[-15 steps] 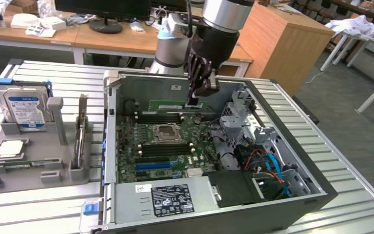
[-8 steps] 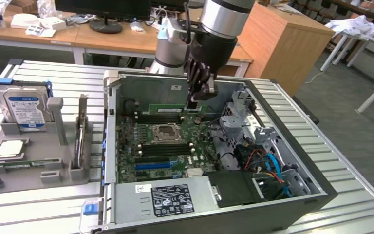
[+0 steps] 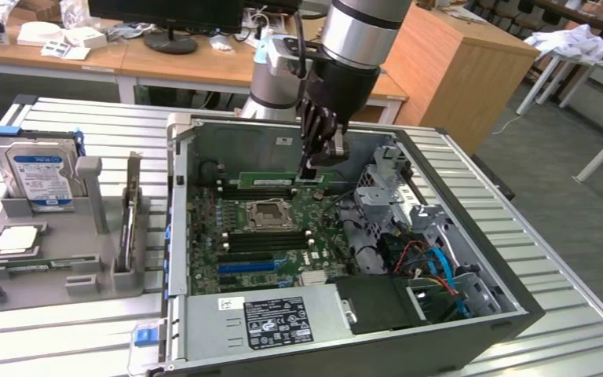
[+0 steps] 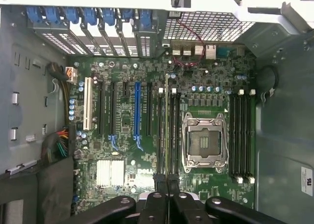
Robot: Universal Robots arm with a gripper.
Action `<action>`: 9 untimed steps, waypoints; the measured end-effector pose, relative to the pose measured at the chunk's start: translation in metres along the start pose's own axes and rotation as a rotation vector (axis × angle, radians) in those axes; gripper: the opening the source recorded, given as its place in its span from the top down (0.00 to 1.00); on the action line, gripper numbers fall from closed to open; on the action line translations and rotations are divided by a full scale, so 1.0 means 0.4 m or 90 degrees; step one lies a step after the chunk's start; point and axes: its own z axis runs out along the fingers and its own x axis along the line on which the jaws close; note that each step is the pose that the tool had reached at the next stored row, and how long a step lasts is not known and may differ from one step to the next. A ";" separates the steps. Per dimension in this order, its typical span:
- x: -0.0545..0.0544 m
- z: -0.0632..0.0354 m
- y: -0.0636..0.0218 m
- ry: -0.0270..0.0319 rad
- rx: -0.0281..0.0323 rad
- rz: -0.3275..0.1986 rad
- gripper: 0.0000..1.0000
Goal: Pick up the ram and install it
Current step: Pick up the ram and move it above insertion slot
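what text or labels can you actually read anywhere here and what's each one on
"DELL": white print on the motherboard, in the wrist view.
Black label on the power supply: print too small to read.
Blue label on the hard drive: blurred, not readable.
White sticker on the case wall: too small to read.
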 end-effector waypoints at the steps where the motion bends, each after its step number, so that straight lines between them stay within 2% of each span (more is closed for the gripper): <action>1: 0.000 0.000 0.000 0.0000 0.0000 0.000 0.88; 5: 0.000 0.000 -0.001 -0.0001 0.0001 0.000 0.88; 9: 0.001 0.001 -0.011 -0.0001 0.0000 0.000 0.88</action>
